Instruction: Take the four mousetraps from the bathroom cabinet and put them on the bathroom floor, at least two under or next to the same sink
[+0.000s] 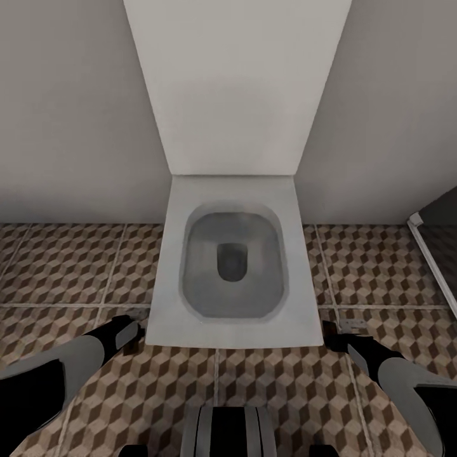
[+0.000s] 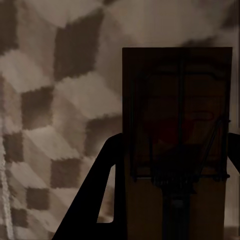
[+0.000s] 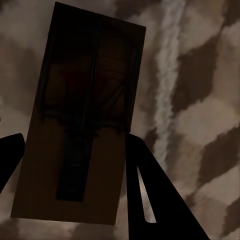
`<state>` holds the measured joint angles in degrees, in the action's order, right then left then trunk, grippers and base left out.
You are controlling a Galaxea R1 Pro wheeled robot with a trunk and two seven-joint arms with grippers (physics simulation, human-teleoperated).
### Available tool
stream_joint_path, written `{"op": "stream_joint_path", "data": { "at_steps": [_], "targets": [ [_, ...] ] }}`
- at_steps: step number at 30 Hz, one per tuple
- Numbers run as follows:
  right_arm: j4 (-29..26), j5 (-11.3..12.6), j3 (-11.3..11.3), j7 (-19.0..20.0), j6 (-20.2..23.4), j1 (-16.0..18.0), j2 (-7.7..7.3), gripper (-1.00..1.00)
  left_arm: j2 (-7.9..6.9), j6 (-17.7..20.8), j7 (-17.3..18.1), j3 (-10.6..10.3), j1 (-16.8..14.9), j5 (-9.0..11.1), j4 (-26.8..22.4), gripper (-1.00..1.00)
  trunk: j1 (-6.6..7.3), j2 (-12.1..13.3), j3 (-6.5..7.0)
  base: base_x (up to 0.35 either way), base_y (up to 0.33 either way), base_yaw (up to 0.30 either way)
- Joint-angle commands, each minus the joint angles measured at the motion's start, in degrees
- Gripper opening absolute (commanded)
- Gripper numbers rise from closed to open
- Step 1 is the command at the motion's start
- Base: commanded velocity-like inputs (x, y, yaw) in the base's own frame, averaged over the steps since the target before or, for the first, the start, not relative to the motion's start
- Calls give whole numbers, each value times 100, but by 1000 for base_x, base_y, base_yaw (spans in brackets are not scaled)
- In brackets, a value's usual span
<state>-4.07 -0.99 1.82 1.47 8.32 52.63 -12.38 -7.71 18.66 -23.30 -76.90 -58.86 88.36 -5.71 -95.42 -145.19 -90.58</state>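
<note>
Each tool is carrying a trap: the left tool clamps one mousetrap, the right tool another mousetrap, over the bathroom floor facing the toilet. Neither set down yet; the sink isn't reached.

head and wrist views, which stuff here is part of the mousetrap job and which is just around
Part of the job:
- mousetrap held in the left gripper
- mousetrap held in the right gripper
- bathroom floor, cube-patterned tiles

Just around:
- white toilet
- grey wall
</note>
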Motion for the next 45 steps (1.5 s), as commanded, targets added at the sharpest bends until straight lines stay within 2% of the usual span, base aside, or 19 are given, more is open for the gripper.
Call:
{"op": "stream_joint_path", "data": {
  "at_steps": [1,13,41,45],
  "targets": [
    [20,10,103,25,29,-5,7,-100,-5,23,-56,-29,-3,23,-28,-100,-2,0,-4,0,0,0],
    [-133,2,114,58,-51,-3,-9,-100,4,16,-54,-23,-3,15,-39,-100,-2,0,-4,5,0,0],
    [-165,11,116,36,-234,-6,-19,-100,4,15,-53,-38,-3,9,-36,-100,-2,0,-4,94,0,0],
    [-161,13,116,28,-273,-6,-14,-100,6,-87,-52,-43,-3,6,-43,-100,-2,0,-4,11,0,0]
  ]
}}
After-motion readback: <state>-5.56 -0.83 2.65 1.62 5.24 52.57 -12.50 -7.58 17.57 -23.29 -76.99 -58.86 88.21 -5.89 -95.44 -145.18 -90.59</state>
